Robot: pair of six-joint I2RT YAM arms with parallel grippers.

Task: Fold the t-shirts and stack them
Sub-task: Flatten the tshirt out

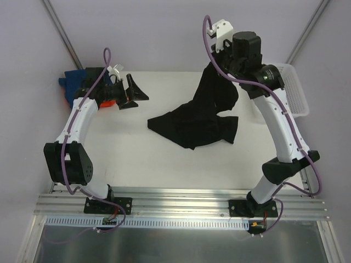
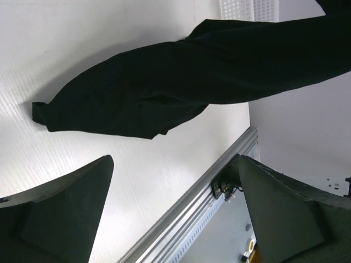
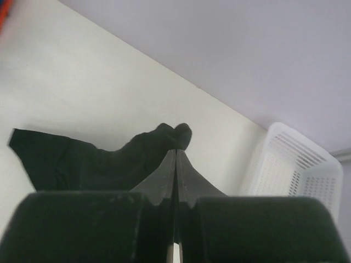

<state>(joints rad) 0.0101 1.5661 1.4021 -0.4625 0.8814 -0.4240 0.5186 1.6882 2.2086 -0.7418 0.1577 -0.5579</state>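
Soft, even light fills all three views, bright on the white desk (image 1: 164, 159), with only faint grey shadows lying close beside the black t-shirt (image 1: 203, 126). The shirt itself reads as near-featureless black, its folds mostly lost. In both wrist views the fingers (image 2: 60, 213) in front of the shirt are easy to make out.

Reaches with the left arm from its base up the left side, elbow folded low and outward, forearm sloping toward the far left. Points the left gripper (image 1: 133, 97) rightward, fingers (image 2: 66, 213) spread wide with nothing between them. Arches the right arm from its base up the right side, wrist high near the far edge. Pinches the right gripper (image 3: 176, 156) tight on the black t-shirt (image 1: 211, 109), jaws pressed flat together.
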